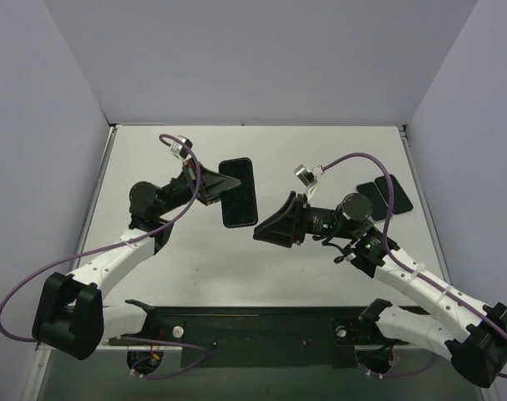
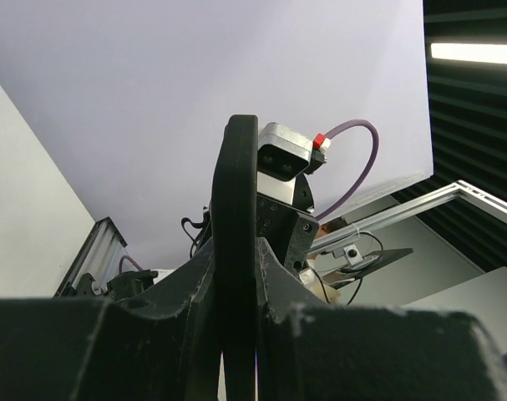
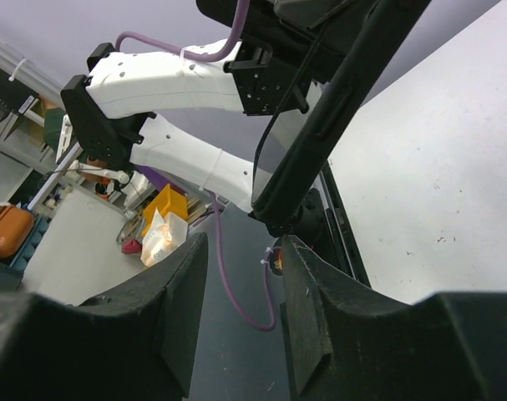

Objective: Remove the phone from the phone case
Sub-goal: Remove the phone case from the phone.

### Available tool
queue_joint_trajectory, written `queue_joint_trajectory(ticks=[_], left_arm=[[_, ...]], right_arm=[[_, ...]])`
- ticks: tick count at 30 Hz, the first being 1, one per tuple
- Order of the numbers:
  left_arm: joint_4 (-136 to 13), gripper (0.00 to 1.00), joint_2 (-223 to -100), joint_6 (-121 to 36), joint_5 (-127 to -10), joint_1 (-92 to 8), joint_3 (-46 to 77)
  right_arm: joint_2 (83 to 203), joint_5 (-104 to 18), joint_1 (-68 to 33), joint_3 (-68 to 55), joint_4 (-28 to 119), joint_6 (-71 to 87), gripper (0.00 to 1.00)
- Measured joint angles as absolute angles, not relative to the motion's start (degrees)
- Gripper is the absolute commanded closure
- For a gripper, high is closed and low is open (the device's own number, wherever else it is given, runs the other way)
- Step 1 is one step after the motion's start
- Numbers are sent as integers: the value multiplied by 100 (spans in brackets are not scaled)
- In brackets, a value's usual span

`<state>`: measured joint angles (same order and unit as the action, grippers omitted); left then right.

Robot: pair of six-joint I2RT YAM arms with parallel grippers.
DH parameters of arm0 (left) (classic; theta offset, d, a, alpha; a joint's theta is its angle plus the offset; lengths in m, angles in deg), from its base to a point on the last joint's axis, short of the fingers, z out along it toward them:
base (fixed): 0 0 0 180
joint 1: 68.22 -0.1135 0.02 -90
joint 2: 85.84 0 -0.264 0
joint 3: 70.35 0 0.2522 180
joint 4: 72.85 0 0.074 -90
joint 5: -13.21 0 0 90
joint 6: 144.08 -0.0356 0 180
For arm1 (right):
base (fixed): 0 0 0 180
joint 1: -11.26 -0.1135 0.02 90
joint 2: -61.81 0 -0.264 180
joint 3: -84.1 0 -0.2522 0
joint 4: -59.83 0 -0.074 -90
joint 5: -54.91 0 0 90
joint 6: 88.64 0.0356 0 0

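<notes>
Gripping the phone (image 1: 239, 194) by one long edge, the left pincer (image 1: 210, 185) is clamped on it. We see it edge-on between the fingers, held off the worktop (image 1: 320, 150). Right pincer (image 1: 266, 230) is partly spread, nothing between its fingers — the phone sits just past its tips, apart.

I get the top view from high above the phone (image 1: 237, 192), looking steeply down from its near side. My left wrist camera sits tight against the phone, edge-on and tilted upward. The right wrist camera looks up at the phone from nearby. All three views share it.
</notes>
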<state>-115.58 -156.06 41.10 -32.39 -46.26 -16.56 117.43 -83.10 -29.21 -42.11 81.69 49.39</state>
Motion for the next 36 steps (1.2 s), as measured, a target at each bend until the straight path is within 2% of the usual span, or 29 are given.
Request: queue_joint_trajectory(ticks=[11, 22, 29, 36], left_arm=[[-11727, 100, -15604, 4306, -3169, -4657, -1656], [-11967, 100, -15602, 4496, -3095, -4655, -1656], [-12050, 100, -15602, 4577, -3064, -4659, -1656], [-12739, 100, -15816, 5163, -3047, -4639, -1654]], right_arm=[[12007, -8557, -2921, -3881, 8147, 4893, 79], [12298, -8618, -2921, -3688, 8191, 4891, 79], [12451, -8852, -2917, -3656, 8398, 4932, 100], [12558, -9215, -2921, -3302, 8079, 4041, 100]])
